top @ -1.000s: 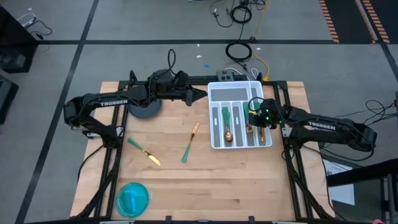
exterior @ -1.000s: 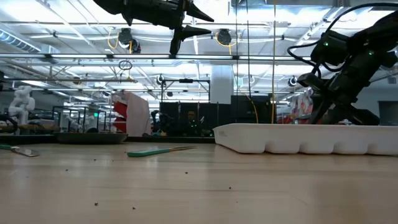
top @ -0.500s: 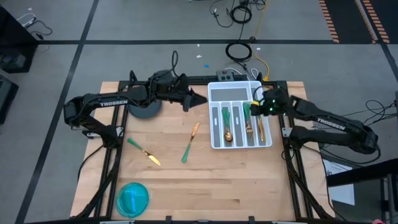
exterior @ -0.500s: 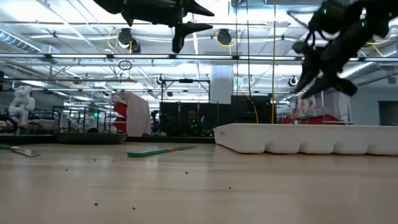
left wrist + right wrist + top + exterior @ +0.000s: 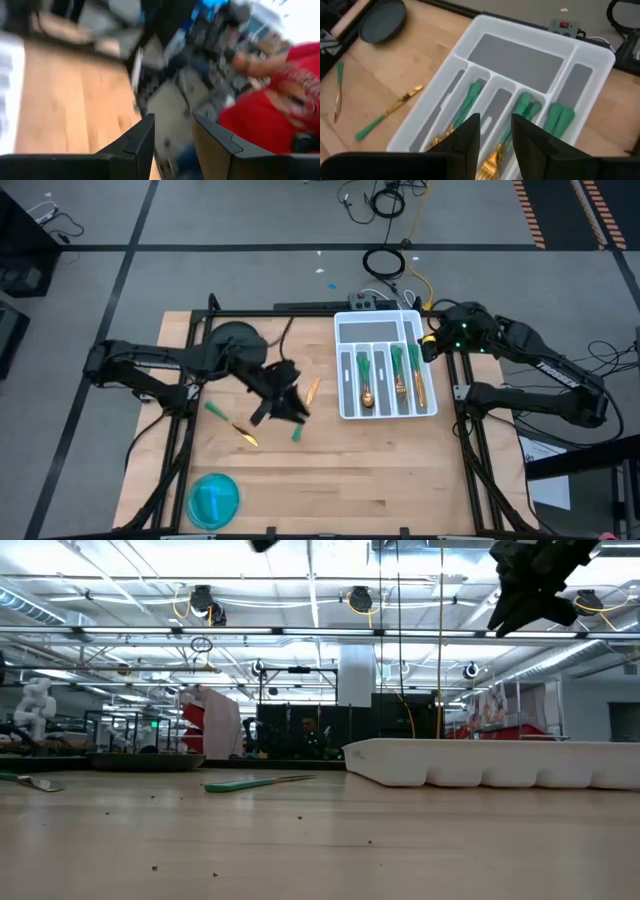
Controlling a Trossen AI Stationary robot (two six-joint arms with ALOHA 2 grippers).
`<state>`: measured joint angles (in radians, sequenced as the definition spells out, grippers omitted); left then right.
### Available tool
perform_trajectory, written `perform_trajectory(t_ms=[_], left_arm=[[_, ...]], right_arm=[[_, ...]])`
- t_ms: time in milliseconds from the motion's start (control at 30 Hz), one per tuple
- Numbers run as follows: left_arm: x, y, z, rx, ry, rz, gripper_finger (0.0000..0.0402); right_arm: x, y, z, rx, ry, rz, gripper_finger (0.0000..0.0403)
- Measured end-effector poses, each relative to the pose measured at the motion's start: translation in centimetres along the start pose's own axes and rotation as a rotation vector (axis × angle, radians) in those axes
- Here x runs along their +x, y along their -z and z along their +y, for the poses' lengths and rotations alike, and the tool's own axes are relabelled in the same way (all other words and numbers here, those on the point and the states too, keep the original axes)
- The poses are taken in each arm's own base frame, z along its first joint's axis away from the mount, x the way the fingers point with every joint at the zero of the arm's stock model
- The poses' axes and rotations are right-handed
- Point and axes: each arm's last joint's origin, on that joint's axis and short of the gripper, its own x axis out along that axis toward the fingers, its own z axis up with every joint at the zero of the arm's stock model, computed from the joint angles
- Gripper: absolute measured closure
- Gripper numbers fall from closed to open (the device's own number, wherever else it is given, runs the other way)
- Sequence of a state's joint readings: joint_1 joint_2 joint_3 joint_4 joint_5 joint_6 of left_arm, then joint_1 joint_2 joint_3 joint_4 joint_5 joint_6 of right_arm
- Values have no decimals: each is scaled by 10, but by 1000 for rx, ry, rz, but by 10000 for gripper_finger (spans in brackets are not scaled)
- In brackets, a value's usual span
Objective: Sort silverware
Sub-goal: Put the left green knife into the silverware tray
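From above, the right gripper (image 5: 432,348) has lifted clear of the white tray (image 5: 376,322) to its right edge, leaving its piece among the silverware (image 5: 390,376) there, while the left gripper (image 5: 285,402) has swung down over the loose knife (image 5: 305,415) mid-table. The low view shows the right gripper (image 5: 530,585) high above the tray (image 5: 480,762). Both wrist views show parted, empty fingers (image 5: 140,145) (image 5: 465,137); another pickup looks next.

Bare wood between tray (image 5: 346,412) and bowl (image 5: 213,500)
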<state>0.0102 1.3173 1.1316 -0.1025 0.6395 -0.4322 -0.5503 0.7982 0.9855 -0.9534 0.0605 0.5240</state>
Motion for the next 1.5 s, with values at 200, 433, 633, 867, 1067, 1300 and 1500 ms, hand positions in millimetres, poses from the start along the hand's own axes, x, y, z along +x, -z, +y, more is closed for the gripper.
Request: perform_trajectory(t_ms=[200, 433, 633, 867, 1067, 1300, 1500], left_arm=[[-35, 52, 1, -125, -367, 437, 265], [-80, 97, 6, 2, -855, 890, 265], [-78, 128, 19, -89, -787, 882, 265], [-82, 169, 43, -888, -1226, 529, 265], [-67, 174, 45, -1069, -1204, 319, 265], [-76, 187, 34, -1147, -1378, 425, 265], [-78, 190, 32, -1447, -1556, 135, 265]], right_arm=[[-2, 6, -3, -20, 19, 64, 303], [-3, 10, -5, -32, 40, 103, 303], [-3, 10, -5, -33, 42, 107, 303], [-3, 10, -5, -23, 41, 103, 303], [-3, 10, -5, -33, 40, 102, 303], [-3, 10, -5, -93, 40, 103, 303], [-3, 10, -5, -108, 39, 103, 303]])
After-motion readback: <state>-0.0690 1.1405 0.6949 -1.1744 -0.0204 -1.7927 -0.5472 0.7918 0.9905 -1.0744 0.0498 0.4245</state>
